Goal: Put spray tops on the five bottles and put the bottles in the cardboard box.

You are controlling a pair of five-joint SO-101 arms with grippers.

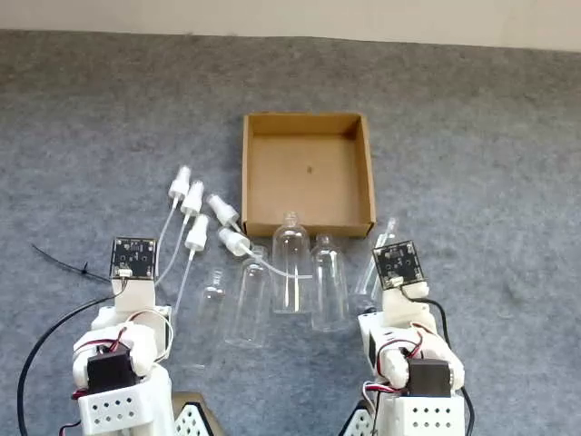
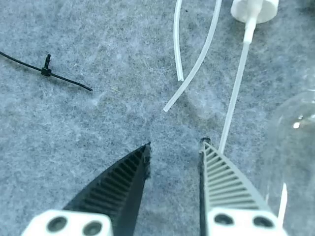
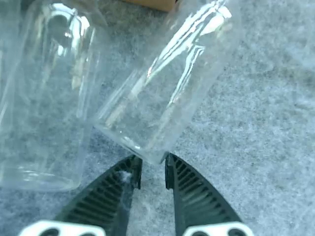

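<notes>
Five clear bottles without tops are grouped in front of the cardboard box [image 1: 309, 173]: all lying down [image 1: 290, 263], the rightmost one slanted. Several white spray tops [image 1: 197, 232] with long tubes lie to the left of the box. My left gripper [image 2: 174, 145] is open over bare carpet, with a spray top's tube [image 2: 235, 88] running past its grey fingertip. My right gripper [image 3: 151, 164] is narrowly open, and the bottom edge of the slanted bottle [image 3: 172, 83] is just ahead of its fingertips. Another bottle [image 3: 44, 98] lies beside it.
A black zip tie [image 2: 47, 71] lies on the grey carpet left of the left arm [image 1: 134, 272]. The right arm [image 1: 399, 272] stands just in front of the slanted bottle. Another clear bottle [image 2: 295, 128] is close beside the left gripper. The box is open-topped with nothing in it.
</notes>
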